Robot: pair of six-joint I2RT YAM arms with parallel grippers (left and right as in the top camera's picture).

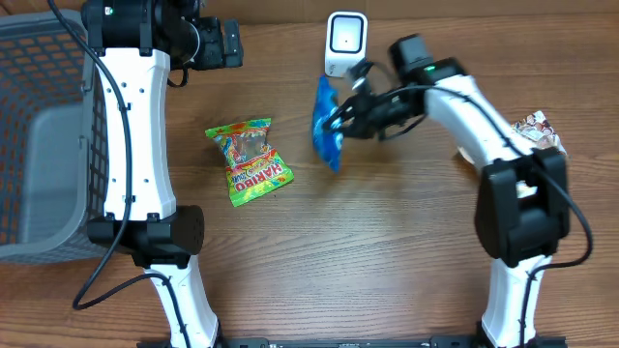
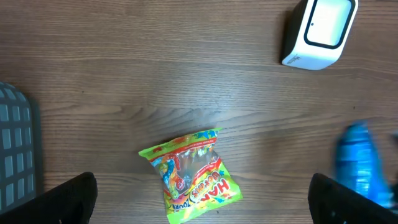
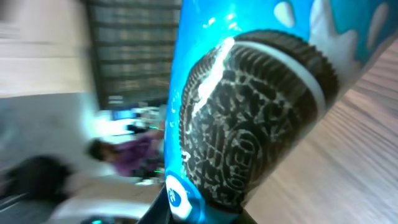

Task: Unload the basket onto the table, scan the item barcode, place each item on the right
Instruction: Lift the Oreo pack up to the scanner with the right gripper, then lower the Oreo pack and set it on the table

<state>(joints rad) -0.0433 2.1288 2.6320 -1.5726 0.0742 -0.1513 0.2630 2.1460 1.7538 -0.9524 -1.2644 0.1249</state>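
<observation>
One pack in play: right claw [image 1: 338,123] clamped on Oreo packet [image 1: 325,137], left claw [image 1: 228,43] wide open; turn barcode squarely toward scanner [image 1: 345,39].

Left fingers [image 2: 65,200] spread wide, right fingers [image 1: 353,108] clamped

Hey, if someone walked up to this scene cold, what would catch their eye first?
The blue Oreo packet, gripped on edge by the right hand just below the white scanner at the top centre of the overhead view. Next come the bright green Haribo bag lying flat on the wood to its left, and the grey basket at the left edge.
</observation>
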